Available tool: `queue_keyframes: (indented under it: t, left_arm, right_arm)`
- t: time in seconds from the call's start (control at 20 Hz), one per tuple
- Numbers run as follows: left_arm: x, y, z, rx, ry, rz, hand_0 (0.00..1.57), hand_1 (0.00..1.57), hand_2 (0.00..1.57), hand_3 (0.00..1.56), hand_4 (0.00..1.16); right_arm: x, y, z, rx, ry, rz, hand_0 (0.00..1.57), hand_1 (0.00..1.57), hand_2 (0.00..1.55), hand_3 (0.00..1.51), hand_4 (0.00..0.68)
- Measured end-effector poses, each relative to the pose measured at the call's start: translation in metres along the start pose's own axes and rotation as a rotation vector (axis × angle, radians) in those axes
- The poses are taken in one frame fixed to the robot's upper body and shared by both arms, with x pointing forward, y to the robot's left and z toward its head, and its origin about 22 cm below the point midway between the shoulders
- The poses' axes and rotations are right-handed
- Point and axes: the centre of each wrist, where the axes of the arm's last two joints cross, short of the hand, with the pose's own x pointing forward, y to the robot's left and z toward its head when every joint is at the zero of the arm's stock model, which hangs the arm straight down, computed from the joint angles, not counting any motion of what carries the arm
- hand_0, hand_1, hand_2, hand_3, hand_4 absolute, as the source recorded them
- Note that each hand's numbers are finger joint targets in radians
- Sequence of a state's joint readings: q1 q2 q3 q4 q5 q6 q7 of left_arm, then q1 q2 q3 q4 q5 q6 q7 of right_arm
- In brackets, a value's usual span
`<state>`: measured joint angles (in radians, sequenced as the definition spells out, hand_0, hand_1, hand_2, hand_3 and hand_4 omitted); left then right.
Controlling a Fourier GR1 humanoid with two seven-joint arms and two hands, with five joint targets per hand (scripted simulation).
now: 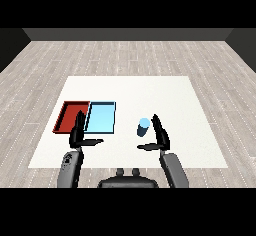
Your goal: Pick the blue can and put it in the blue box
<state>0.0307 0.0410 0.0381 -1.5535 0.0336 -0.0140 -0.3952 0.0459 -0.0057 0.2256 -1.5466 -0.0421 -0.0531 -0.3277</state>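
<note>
The blue can [143, 127] is standing on the surface [165, 95], just beside the released right hand [159, 136]; the left hand [79, 134] is released too.

Left forearm rises from lower left corner, grey, near vertical. Left hand [78, 132] black, fingers straight and pointing up, thumb jutting right toward middle. Right forearm enters from lower right, leaning inward. Right hand [160, 136] black, fingers straight, raised, thumb extended left. Both hands relaxed, holding nothing, well apart.

White table [150, 87], grey plank floor [125, 55]
</note>
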Motion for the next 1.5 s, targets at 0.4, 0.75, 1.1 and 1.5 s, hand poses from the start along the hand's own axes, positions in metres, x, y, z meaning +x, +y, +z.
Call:
queue_keyframes:
  t: [0.4,0.75,1.1,1.5]
  left_arm:
    - [0.000,-0.001,-0.002,-0.003,-0.005,-0.004,0.00,0.00,0.00,0.00,0.00]
    - [0.005,0.000,0.002,0.003,0.003,-0.012,0.00,0.00,0.00,0.00,0.00]
    - [0.007,-0.003,0.001,0.006,-0.001,-0.009,0.00,0.00,0.00,0.00,0.00]
    - [0.003,-0.002,0.004,0.014,-0.007,-0.025,0.00,0.00,0.00,0.00,0.00]
  right_arm:
    - [-0.007,-0.005,-0.009,-0.020,0.024,-0.008,0.00,0.00,0.00,0.00,0.000]
    - [-0.026,-0.008,-0.016,-0.060,0.086,-0.014,0.00,0.00,0.00,0.00,0.000]
    - [-0.034,-0.013,-0.026,-0.091,0.121,-0.028,0.00,0.00,0.00,0.00,0.000]
    - [-0.055,-0.016,-0.038,-0.111,0.169,-0.060,0.00,0.00,0.00,0.00,0.000]
